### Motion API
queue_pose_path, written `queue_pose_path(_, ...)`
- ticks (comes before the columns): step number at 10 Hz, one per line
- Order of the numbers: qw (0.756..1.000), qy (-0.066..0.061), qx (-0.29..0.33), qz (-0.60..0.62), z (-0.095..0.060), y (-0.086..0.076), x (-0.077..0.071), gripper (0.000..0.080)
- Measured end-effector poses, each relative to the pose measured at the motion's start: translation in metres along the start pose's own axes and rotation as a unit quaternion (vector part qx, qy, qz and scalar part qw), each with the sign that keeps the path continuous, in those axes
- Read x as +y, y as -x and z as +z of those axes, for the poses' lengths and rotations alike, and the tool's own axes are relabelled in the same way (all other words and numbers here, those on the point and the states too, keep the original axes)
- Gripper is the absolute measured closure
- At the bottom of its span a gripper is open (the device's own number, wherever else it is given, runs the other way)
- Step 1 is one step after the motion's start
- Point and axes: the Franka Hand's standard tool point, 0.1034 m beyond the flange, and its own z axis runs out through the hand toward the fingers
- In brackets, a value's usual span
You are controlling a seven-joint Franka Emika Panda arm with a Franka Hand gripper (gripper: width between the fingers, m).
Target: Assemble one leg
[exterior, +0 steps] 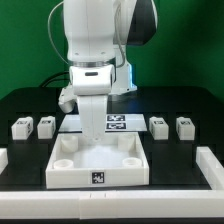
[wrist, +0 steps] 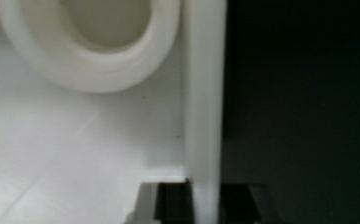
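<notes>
White legs (exterior: 45,125), two mid-left, two mid-right, lie loose; none fitted. Gripper (exterior: 92,138) straddles tray (exterior: 70,175) wall; clamping cannot be told.

The gripper (exterior: 93,146) sits low over the tray piece (exterior: 62,172). One raised wall (wrist: 203,110) stands just beside it, and a round socket (wrist: 84,40) lies near (both seen in the wrist view). Beyond that wall, bare table (wrist: 310,100) lies open. On either side of the gripper, well apart from it, stand the legs (exterior: 46,125). The marker board (exterior: 118,122) lies flat just past the gripper.
</notes>
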Motion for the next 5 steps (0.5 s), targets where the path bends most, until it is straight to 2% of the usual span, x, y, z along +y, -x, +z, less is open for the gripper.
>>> queue_pose_path(4,1.0,0.001,0.0,0.002,-0.003,0.005,0.004,0.0744)
queue_pose_path(5,1.0,0.007,-0.002,0.014,-0.013,0.005,0.022,0.0744)
